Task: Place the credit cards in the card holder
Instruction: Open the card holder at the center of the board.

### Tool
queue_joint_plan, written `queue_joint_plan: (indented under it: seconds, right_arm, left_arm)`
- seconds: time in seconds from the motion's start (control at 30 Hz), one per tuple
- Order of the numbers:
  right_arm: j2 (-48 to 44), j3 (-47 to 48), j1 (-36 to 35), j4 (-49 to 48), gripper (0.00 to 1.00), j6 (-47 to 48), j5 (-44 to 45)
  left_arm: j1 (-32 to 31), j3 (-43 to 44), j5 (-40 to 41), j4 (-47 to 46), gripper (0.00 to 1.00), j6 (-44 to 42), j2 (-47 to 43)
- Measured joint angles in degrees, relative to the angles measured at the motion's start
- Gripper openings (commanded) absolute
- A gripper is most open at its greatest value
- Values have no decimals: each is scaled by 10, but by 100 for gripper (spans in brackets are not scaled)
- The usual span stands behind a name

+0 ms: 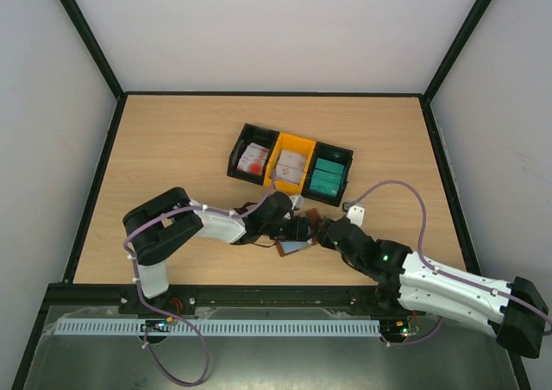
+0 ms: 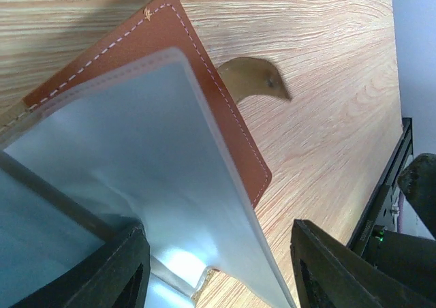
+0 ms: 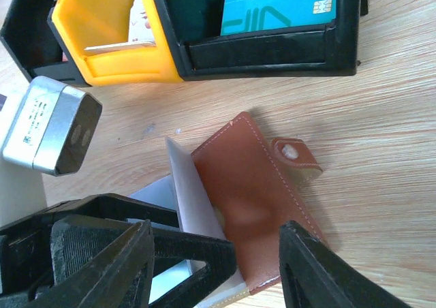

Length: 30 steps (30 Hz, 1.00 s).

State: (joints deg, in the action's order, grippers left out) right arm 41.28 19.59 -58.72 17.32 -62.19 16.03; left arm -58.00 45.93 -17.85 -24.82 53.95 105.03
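Note:
The card holder (image 3: 252,192), a brown leather wallet with a snap tab (image 3: 294,152), lies open on the table in front of the bins; it also shows in the top view (image 1: 299,244). In the left wrist view its brown cover (image 2: 204,83) and pale grey-blue pockets (image 2: 136,158) stand up between the jaws of my left gripper (image 2: 218,274), which is open. My right gripper (image 3: 214,267) is open, just above the wallet's brown cover. Teal credit cards (image 3: 272,8) stand in a black bin, white ones (image 3: 139,22) in the yellow bin. No card is in either gripper.
Three joined bins stand behind the wallet: black with white-and-red cards (image 1: 250,159), yellow (image 1: 291,167), black with teal cards (image 1: 328,174). The two grippers (image 1: 297,230) (image 1: 326,233) are very close together. The left arm's finger (image 3: 184,247) reaches across the right wrist view.

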Motion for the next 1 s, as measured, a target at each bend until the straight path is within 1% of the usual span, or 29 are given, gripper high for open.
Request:
queue_joint_plan:
  seconds: [0.2, 0.3, 0.43, 0.57, 0.8, 1.0]
  right_arm:
    - [14, 5, 0, 7, 55, 6, 9]
    - [25, 9, 0, 8, 57, 27, 7]
    - [50, 19, 0, 6, 57, 81, -21]
    - [48, 15, 3, 4, 57, 109, -50]
    - [5, -10, 5, -5, 57, 103, -57]
    - [3, -13, 5, -9, 57, 88, -42]
  left_arm:
    - [-5, 2, 13, -2, 59, -9, 4]
    - [-6, 5, 18, 2, 58, -13, 4]
    - [-6, 29, 34, 38, 57, -17, 9]
    - [-4, 52, 40, 66, 57, -20, 15]
    - [-4, 74, 30, 109, 64, -30, 15]
    - [1, 87, 18, 129, 66, -41, 15]
